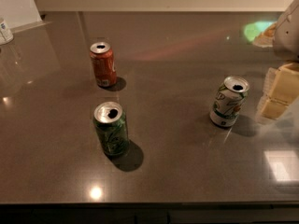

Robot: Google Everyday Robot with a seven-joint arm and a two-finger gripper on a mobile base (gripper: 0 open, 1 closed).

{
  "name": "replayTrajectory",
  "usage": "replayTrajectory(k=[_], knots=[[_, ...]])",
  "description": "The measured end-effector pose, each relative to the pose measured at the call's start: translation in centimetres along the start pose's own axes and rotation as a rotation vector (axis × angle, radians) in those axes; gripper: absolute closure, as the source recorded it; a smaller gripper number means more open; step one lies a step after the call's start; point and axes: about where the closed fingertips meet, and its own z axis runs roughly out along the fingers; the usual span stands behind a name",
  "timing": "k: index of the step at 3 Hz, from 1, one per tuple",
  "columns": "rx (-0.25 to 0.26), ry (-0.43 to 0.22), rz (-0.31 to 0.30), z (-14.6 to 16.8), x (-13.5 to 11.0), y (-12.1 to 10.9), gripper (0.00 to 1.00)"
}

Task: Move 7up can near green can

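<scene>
The 7up can (228, 101) stands upright at the right of the dark countertop; it is white with green and orange markings and a silver top. The green can (111, 129) stands upright at front left, all green with pale squiggles. The two cans are far apart. My gripper (276, 97) comes in from the right edge, just right of the 7up can and not touching it. Its two pale yellow fingers (285, 83) stand wide apart with nothing between them.
An orange-red can (103, 64) stands upright behind the green can. A white container (4, 31) sits at the far left edge. The counter's front edge (140, 203) runs along the bottom. A wall borders the back.
</scene>
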Motion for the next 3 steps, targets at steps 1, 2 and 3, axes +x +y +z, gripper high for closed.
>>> replayTrajectory(k=[1,2,3], knots=[[0.000,0.000,0.000,0.0,0.0,0.0,0.00],[0.005,-0.020,0.016,0.1,0.1,-0.4,0.00],[0.013,-0.075,0.048,1.2,0.3,-1.2,0.00]])
